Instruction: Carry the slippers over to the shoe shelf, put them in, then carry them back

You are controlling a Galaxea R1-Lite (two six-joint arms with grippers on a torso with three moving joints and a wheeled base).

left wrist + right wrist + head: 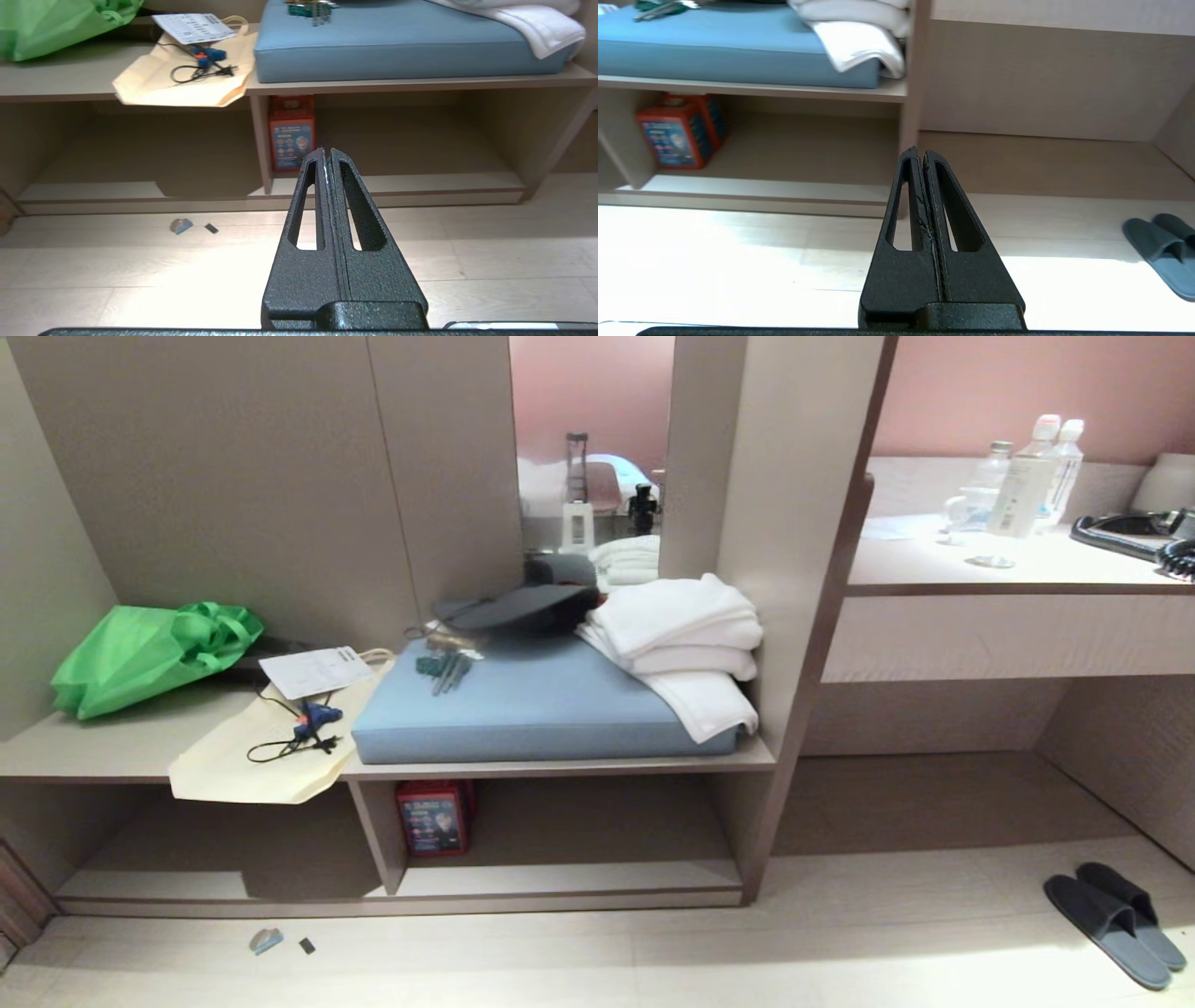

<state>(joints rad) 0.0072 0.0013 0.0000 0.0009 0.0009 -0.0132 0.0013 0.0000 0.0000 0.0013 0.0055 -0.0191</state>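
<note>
Low on the floor at the far right, the slippers (1116,926) lie side by side, touching, toes pointing toward the furniture, in front of the desk recess (934,793) and well apart from the shoe shelf (560,877); the right wrist view catches them (1162,249) at its edge on the pale floor (840,943); the shelf's two cubbies hold no slippers, and a small red box (432,818) stands against the upright panel in the right cubby; on the bench above sit a blue cushion (532,709), folded white towels (686,644), a dark cap (523,607) and some keys (448,667); further left lie a cream tote (252,756) with a black cable (289,737) and a paper sheet (313,670), then a green bag (149,653); two small scraps (266,941) lie on the floor before the left cubby; bottles (1027,485) stand on the desk top at the right; neither arm shows in the head view; the left gripper (326,154) hangs above the floor facing the red box, jaws pressed together and holding nothing; the right gripper (920,153) faces the shelf's end post, jaws likewise clenched and bare.
</note>
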